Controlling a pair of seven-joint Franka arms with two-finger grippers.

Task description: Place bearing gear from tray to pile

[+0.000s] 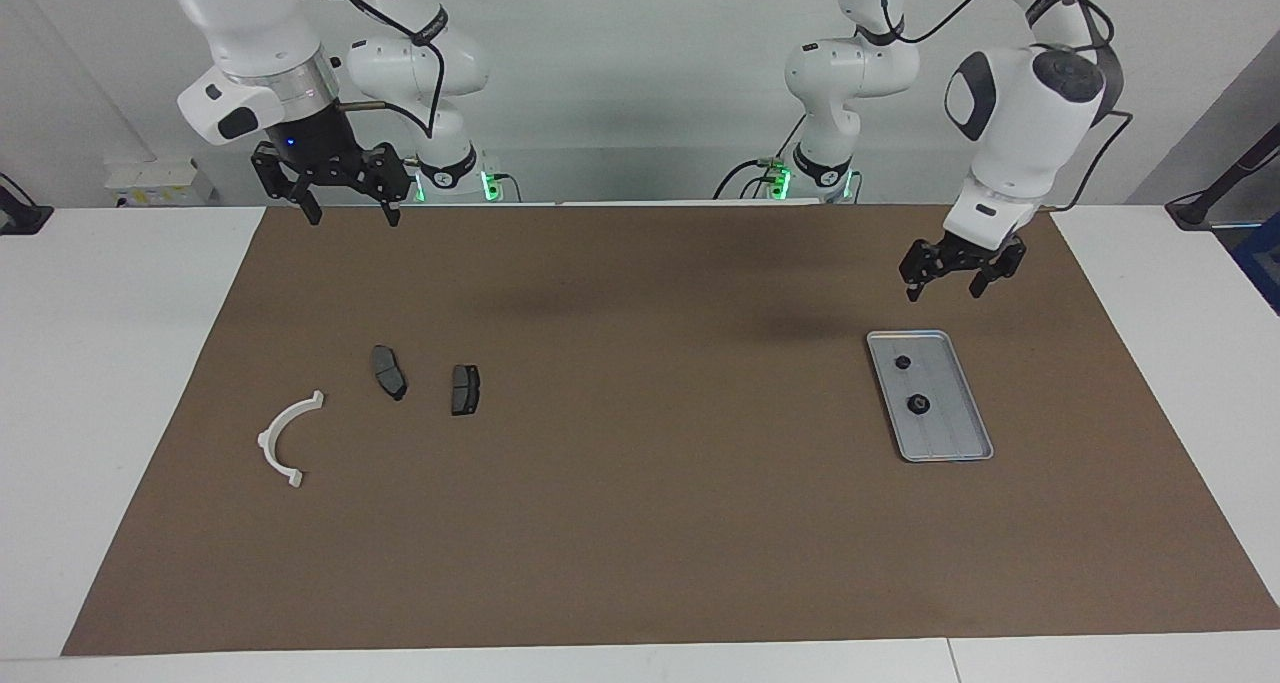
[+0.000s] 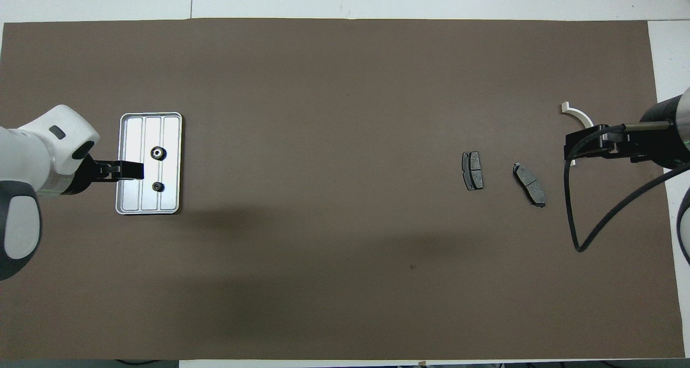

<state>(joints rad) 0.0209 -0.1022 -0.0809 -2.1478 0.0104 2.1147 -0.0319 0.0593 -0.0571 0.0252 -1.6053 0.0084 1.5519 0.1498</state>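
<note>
We observed the left gripper (image 1: 945, 283) spread open and empty, raised over the tray. Two gears lay in the tray: the larger gear (image 1: 916, 404) farther from the robots than the smaller gear (image 1: 902, 362). The right gripper (image 1: 352, 209), also spread, waited above the mat (image 1: 640, 523) near the pile: bracket (image 1: 283, 439) and two pads (image 1: 389, 371) (image 1: 465, 389).

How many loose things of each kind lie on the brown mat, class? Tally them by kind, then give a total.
Tray: 1
Gears, both in the tray, a larger and a smaller: 2
Dark brake pads: 2
White curved bracket: 1
Total: 6
</note>
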